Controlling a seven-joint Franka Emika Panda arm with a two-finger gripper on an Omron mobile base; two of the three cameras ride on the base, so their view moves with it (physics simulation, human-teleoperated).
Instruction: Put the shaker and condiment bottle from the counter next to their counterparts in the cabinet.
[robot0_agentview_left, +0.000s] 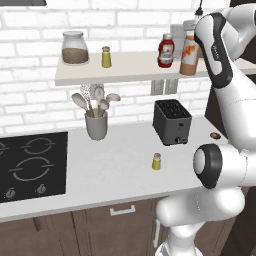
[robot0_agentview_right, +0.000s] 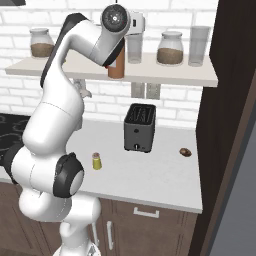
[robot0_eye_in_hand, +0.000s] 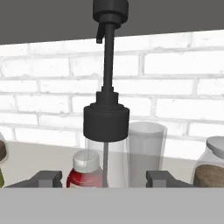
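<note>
Now my tool (robot0_eye_in_hand: 104, 178) sits apart around the condiment bottle (robot0_agentview_left: 189, 55) on the cabinet (robot0_agentview_left: 130, 72) beside the ketchup bottle (robot0_agentview_left: 166, 51). Next I go for the shaker (robot0_agentview_left: 156, 161) on the table (robot0_agentview_left: 115, 165).

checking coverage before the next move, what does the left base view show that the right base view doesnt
Left base view: the ketchup bottle, the yellow-green shaker on the shelf, the utensil holder, most of the stovetop.

Right base view: a second brown-filled jar and a clear tumbler at the shelf's right end.

Both: the condiment bottle on the shelf, the toaster, the shaker on the counter.
</note>
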